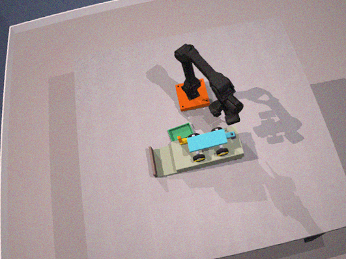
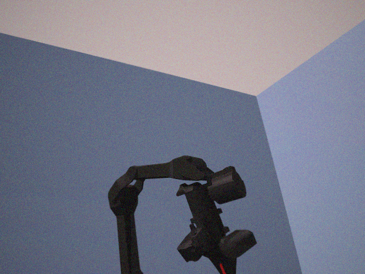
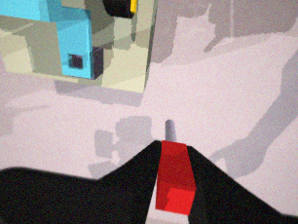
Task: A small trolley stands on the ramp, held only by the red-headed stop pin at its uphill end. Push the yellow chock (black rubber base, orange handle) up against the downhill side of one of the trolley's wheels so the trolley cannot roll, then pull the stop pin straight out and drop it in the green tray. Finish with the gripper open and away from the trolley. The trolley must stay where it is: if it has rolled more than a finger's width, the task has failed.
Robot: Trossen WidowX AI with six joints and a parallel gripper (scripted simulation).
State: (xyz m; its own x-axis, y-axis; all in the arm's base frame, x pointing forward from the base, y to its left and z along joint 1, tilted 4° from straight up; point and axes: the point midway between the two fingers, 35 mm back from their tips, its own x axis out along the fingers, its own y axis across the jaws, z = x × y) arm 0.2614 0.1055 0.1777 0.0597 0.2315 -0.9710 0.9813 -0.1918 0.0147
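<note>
My gripper point(image 3: 171, 150) point(image 2: 223, 267) is shut on the red head of the stop pin point(image 3: 176, 163) point(image 2: 222, 268). The pin's grey shank points away from the fingers, out of the trolley's hitch. In the top view the arm hides the fingertips. The blue trolley point(image 1: 206, 140) point(image 3: 19, 10) stands on the pale green ramp point(image 1: 185, 161) point(image 3: 122, 73). Its uphill tongue point(image 1: 231, 134) point(image 3: 73, 39) shows an empty square hole. The yellow chock point(image 1: 184, 141) with its orange handle sits at the downhill side of the lower wheel nearer the arm's base; contact cannot be told. The green tray point(image 1: 181, 132) shows no object inside.
The orange base plate point(image 1: 184, 104) of the arm is behind the tray. A brown end board point(image 1: 153, 162) stands at the ramp's downhill end. The tray lies close to the ramp's arm-side edge, near the chock.
</note>
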